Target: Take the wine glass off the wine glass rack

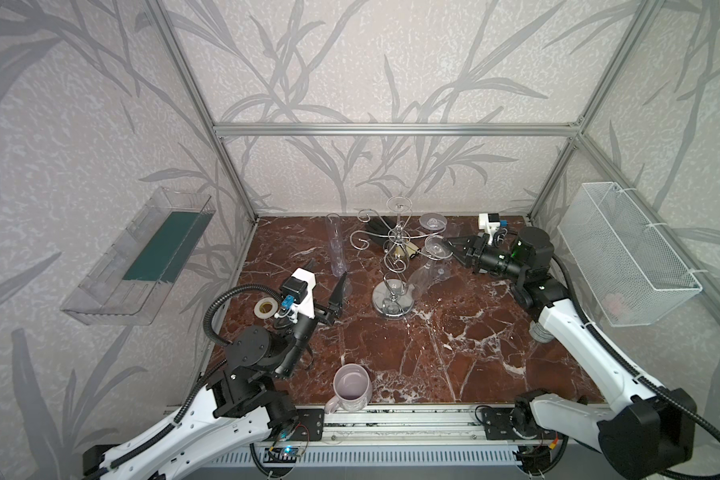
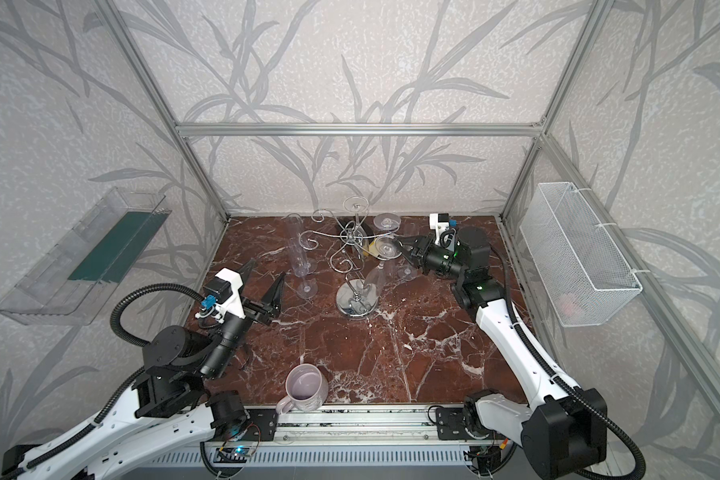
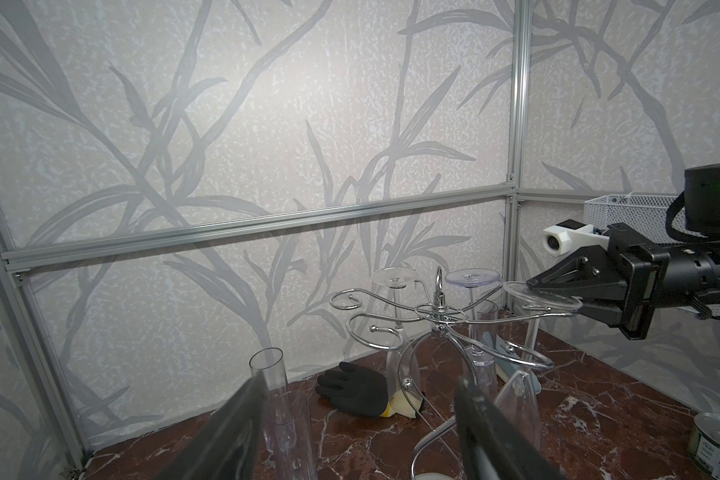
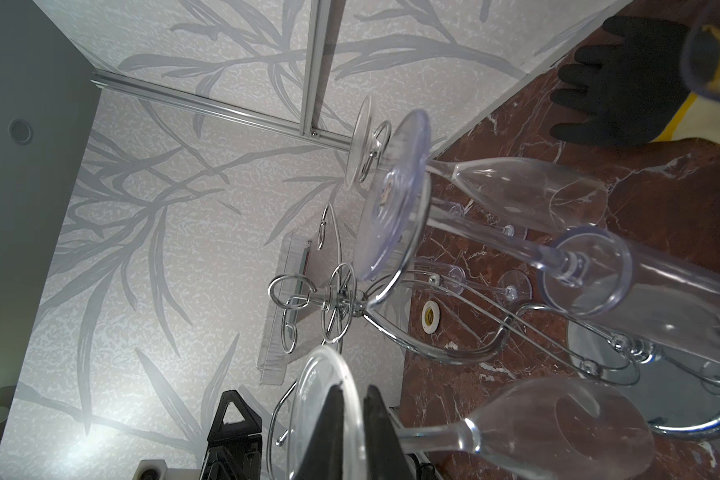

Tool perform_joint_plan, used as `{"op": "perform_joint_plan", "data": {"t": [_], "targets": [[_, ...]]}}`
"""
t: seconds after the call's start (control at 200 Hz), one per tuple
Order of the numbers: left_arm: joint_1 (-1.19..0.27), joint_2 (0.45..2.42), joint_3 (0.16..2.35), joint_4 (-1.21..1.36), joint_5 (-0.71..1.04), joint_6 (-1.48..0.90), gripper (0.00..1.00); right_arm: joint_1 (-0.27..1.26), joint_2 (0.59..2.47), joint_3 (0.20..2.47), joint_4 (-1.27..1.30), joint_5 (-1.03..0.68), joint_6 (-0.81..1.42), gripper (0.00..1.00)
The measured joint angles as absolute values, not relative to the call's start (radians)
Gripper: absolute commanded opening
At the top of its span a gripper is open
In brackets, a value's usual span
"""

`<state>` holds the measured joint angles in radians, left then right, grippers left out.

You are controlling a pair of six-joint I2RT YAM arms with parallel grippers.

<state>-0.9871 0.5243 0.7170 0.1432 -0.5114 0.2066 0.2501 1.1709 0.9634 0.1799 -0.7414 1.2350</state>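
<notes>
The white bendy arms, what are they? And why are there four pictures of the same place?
They are two robot arms, a left arm and a right arm, each ending in pinching jaws. Two pictures look down from above; the other two come from a small camera on each wrist. On the brown marble table are a shiny wine glass rack with upside-down glasses, a mug, tape and a black glove. The right jaws are shut on the flat foot of one wine glass. The left jaws are open and hold nothing.
</notes>
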Motion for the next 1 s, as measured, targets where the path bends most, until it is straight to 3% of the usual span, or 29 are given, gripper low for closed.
{"op": "perform_joint_plan", "data": {"t": [0.155,0.999], "targets": [[-0.987,0.517,0.717,0.136,-0.512,0.205,0.73,0.251,1.162,0.962,0.192,-0.741,1.255,0.0],[-0.987,0.496,0.717,0.109,-0.512,0.186,0.72,0.251,1.077,0.936,0.191,-0.697,1.423,0.0]]}}
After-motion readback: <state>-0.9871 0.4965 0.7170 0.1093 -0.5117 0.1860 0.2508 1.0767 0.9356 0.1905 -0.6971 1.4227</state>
